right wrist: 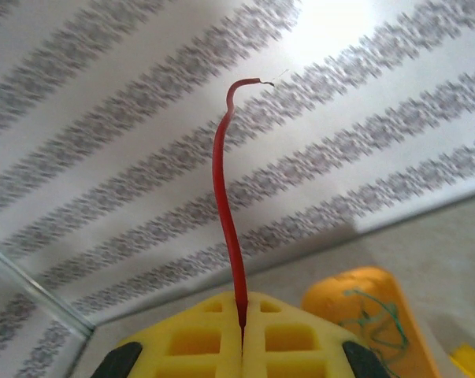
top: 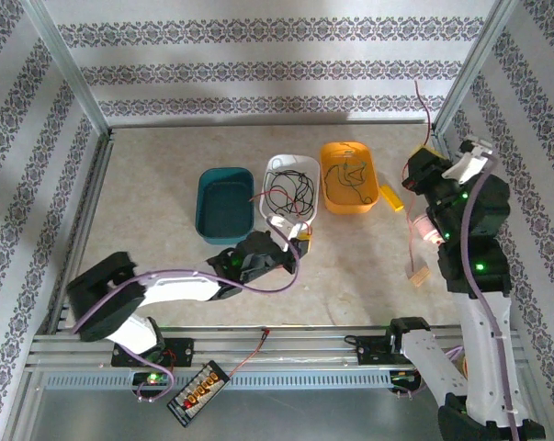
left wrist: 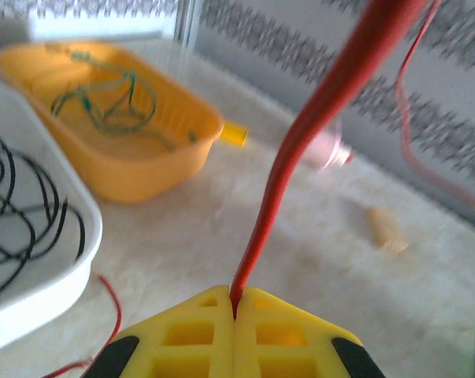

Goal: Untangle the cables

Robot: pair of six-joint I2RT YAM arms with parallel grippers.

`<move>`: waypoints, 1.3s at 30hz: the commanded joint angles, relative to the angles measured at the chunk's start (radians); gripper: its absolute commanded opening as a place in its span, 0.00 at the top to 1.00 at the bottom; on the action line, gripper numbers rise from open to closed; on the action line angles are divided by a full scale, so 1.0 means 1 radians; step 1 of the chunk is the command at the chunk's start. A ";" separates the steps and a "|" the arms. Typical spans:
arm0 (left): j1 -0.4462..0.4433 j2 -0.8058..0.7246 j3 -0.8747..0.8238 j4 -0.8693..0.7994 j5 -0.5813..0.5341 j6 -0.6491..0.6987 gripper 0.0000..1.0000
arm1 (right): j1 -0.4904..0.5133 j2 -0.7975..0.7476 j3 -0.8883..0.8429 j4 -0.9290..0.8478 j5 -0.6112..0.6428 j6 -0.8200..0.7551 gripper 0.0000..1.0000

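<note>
Black cables (top: 290, 191) lie tangled in a white tray (top: 291, 157) in the upper centre of the overhead view. Just to its right, green cables (top: 348, 179) sit coiled in an orange tray (top: 376, 184). A teal tray (top: 203, 207) stands just to the left of the white one. All three rest on a beige table (top: 157, 193).

The left arm lies low across the lower left of the overhead view, stretched out towards the near end of the white tray, where the left gripper (top: 304, 241) sits. In the left wrist view this gripper (left wrist: 235, 303) has its yellow fingers pressed together on a red cable (left wrist: 339, 79), which rises from the pinch and runs out at the top right of the frame. The white tray with its black loops is at the left edge of that view, and the orange tray is at the upper left.

The right arm stands upright at the right edge of the overhead view, with the right gripper (top: 426, 153) raised and pointing towards the back wall. In the right wrist view its yellow fingers (right wrist: 242, 315) are clamped together on a red cable (right wrist: 225, 197), which stands up to a bent free tip in the upper centre. Whether both grippers grip the same cable cannot be told.
</note>
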 commanded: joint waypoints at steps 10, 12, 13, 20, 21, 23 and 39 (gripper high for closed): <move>0.029 -0.333 0.260 -0.466 -0.220 0.080 1.00 | 0.005 -0.018 -0.130 0.038 0.006 0.044 1.00; 0.045 -0.340 0.346 -0.536 -0.242 0.087 1.00 | 0.005 -0.021 -0.134 0.038 0.009 0.044 1.00; 0.051 -0.341 0.387 -0.564 -0.248 0.089 1.00 | 0.005 -0.021 -0.134 0.038 0.011 0.046 1.00; 0.074 -0.343 0.550 -0.640 -0.278 0.097 1.00 | 0.006 -0.034 -0.134 0.037 0.020 0.043 1.00; 0.078 -0.347 0.553 -0.633 -0.288 0.098 1.00 | 0.007 -0.035 -0.135 0.037 0.019 0.043 1.00; 0.095 -0.353 0.561 -0.611 -0.308 0.119 1.00 | 0.007 -0.033 -0.134 0.036 0.016 0.043 1.00; 0.475 -0.271 0.688 -0.632 -0.165 0.081 1.00 | 0.010 -0.019 -0.120 0.042 -0.003 0.035 1.00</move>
